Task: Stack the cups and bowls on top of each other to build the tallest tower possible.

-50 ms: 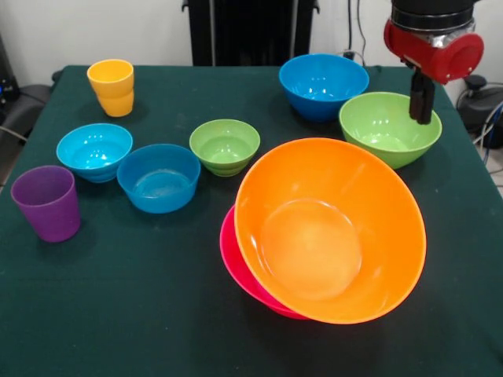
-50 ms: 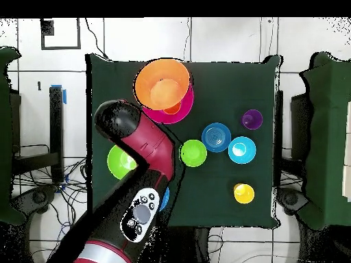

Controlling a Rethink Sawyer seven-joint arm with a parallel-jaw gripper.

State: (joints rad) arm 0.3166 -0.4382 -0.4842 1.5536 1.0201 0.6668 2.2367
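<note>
The tower (image 1: pixel 314 236) sits at the table's (image 1: pixel 118 314) near edge: the orange bowl (image 1: pixel 330 228) leans tilted in the pink bowl (image 1: pixel 236 263). The gripper (image 1: pixel 422 98) hangs in front of the green bowl (image 1: pixel 389 129); it is clenched. Other bowls and cups stand apart.

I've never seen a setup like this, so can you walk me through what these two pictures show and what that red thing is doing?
The red and black machine is a robot arm with a gripper at its end. One picture looks across the dark green table; the other looks straight down. The gripper hangs in front of a medium green plastic bowl and seems to hold nothing. It is closed. Nearest in the front view, a large orange bowl sits tilted on a large pink bowl. Around them: three blue bowls, a small green bowl, a purple cup and a yellow cup.
</note>
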